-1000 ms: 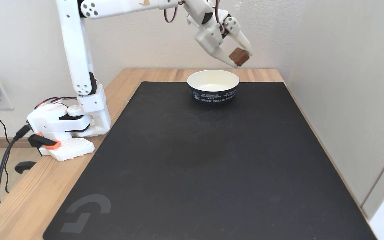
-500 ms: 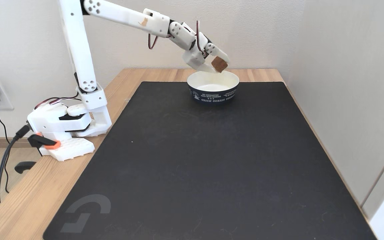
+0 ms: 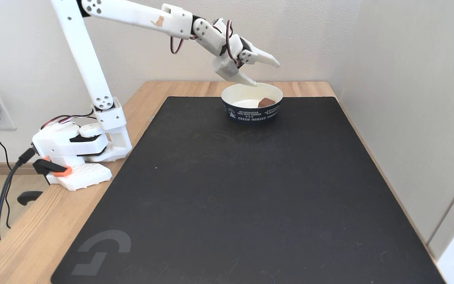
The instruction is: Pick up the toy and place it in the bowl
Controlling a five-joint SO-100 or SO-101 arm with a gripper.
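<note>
The reddish-brown toy (image 3: 266, 102) lies inside the bowl (image 3: 251, 113), toward its right side, partly hidden by the navy front wall. The bowl is cream-white inside and stands at the far end of the black mat. My white gripper (image 3: 266, 73) hovers just above the bowl's far rim, open, with nothing between its fingers. Its lower finger points down at the rim and its upper finger points right.
The black mat (image 3: 242, 189) covers most of the wooden table (image 3: 34, 236). The arm's base (image 3: 77, 150) is clamped at the table's left edge, with cables trailing off to a wall socket. Walls stand close behind and on the right.
The gripper came down over the bowl with the toy, then opened. The toy dropped out of the fingers and now lies in the bowl.
</note>
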